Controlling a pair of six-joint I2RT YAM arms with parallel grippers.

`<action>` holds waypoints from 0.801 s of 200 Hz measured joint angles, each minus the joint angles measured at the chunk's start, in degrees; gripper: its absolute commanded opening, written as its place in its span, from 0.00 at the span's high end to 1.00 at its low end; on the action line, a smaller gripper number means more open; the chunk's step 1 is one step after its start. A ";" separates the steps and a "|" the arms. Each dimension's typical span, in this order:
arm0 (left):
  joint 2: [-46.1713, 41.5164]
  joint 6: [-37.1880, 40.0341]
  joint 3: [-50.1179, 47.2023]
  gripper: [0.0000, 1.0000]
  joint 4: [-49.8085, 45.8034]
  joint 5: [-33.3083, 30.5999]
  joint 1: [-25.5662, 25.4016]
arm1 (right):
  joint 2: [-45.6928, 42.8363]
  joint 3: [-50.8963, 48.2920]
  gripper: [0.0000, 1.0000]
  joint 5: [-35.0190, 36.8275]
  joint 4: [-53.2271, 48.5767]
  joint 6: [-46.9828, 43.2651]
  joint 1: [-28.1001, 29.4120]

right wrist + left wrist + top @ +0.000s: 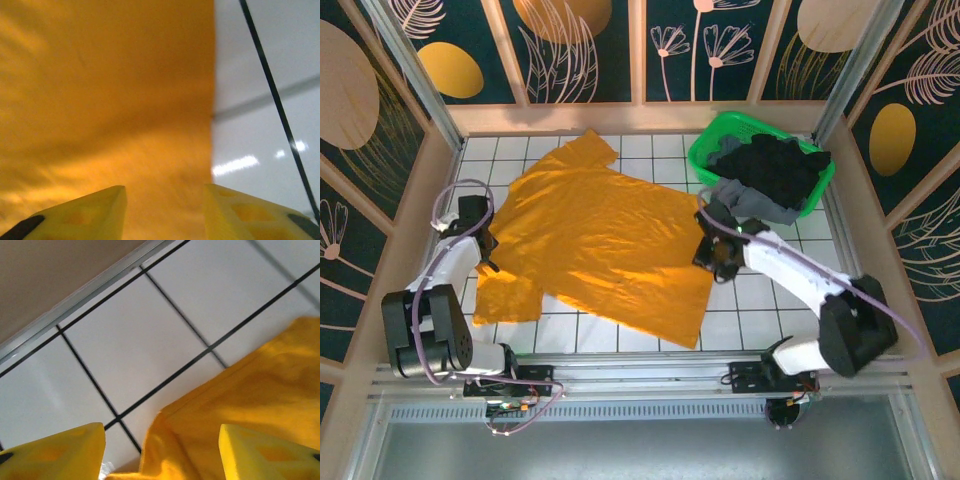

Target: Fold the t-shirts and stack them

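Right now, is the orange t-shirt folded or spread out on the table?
Spread out. The orange t-shirt lies flat across the tiled table, both sleeves sticking out, with no fold over its body.

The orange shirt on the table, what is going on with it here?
Two robot arms are working on the orange shirt, which lies spread on the table. The left fingers stand apart at its left edge, the right fingers apart over its right edge; neither grips it. The basket holds black and grey shirts.
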 measured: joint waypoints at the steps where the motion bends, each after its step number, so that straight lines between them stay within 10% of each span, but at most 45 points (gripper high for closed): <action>1: -0.09 -0.04 0.22 0.41 0.02 0.28 0.00 | 0.61 0.61 0.63 0.24 0.24 0.04 -0.15; 78: 15.89 -3.93 13.38 0.47 10.08 25.18 -1.38 | 33.14 22.34 0.70 3.56 11.67 -3.30 -4.81; 160: 24.02 -5.46 11.04 0.53 9.77 23.02 7.93 | 56.33 56.17 0.61 -7.98 12.15 -7.45 -0.72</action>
